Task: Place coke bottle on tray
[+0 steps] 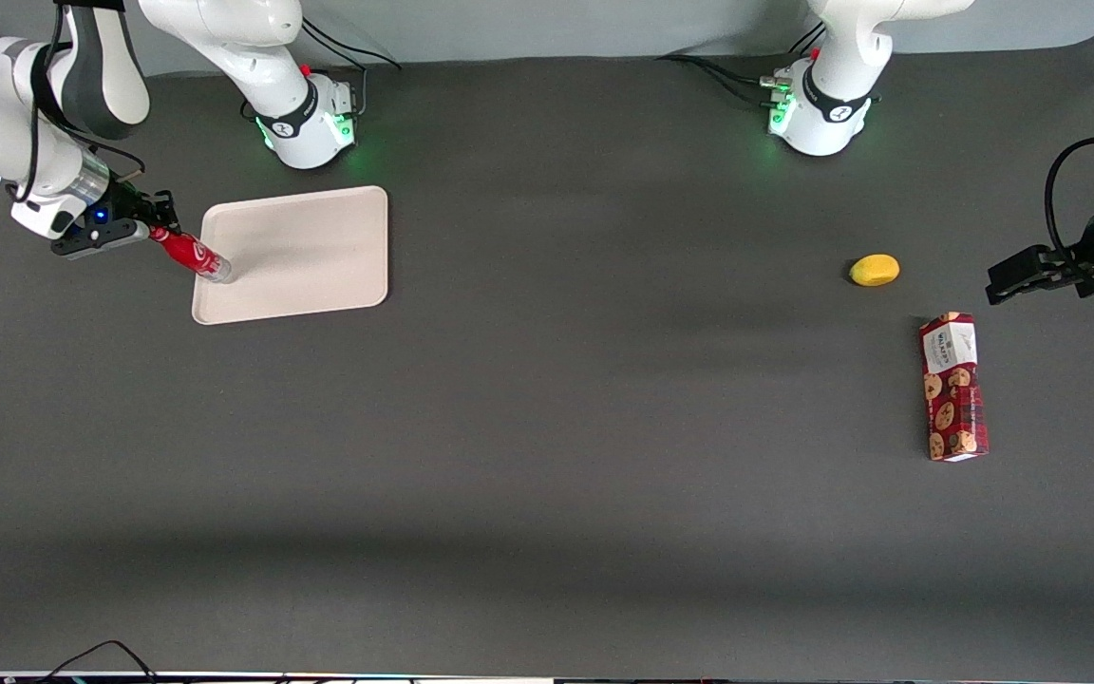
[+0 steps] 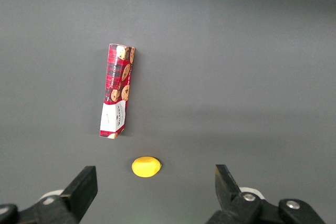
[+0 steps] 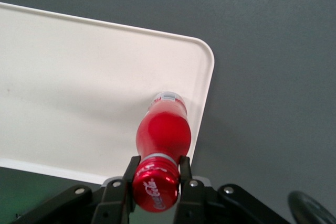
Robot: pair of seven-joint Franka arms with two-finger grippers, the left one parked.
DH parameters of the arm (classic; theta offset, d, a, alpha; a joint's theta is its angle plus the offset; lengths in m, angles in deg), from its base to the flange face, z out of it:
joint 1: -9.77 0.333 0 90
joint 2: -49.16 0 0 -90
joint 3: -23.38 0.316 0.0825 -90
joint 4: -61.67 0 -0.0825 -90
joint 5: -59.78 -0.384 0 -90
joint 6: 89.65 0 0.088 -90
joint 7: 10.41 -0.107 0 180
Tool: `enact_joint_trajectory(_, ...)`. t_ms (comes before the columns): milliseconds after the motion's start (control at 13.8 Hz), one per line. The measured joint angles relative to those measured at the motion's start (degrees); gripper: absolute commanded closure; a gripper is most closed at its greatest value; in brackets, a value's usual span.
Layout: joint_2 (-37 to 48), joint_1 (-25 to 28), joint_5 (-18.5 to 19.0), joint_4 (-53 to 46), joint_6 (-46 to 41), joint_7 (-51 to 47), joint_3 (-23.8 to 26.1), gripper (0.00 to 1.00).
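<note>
The coke bottle (image 1: 190,255) is a slim red bottle with a red cap and clear base. My right gripper (image 1: 156,231) is shut on its neck just below the cap. The bottle tilts, its base resting on or just above the beige tray (image 1: 319,247) close to the tray's edge at the working arm's end. In the right wrist view the gripper (image 3: 156,169) clamps the bottle (image 3: 163,132) on both sides of the neck, and the base sits inside the tray (image 3: 79,87) near a rounded corner.
A yellow lemon-like fruit (image 1: 875,270) and a red cookie box (image 1: 953,387) lie toward the parked arm's end of the table; both also show in the left wrist view, the fruit (image 2: 146,166) and the box (image 2: 117,90). Dark table (image 1: 547,475) all round.
</note>
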Motion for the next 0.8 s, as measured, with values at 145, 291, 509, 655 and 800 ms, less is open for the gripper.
enact_joint_trajectory(145, -1.0, 0.0, 0.0, 0.3, 0.7, 0.0, 0.0, 0.66)
enact_joint_trajectory(291, -1.4, 0.0, 0.0, 0.3, 1.1, 0.0, 0.0, 0.35)
enact_joint_trajectory(509, -1.8, 0.0, 0.0, 0.4, 1.5, 0.0, -0.7, 0.02)
enact_joint_trajectory(655, -2.3, 0.0, 0.0, 0.4, 2.1, 0.0, -1.4, 0.00)
enact_joint_trajectory(800, -2.4, 0.0, 0.0, 0.3, 2.1, 0.0, -1.4, 0.00)
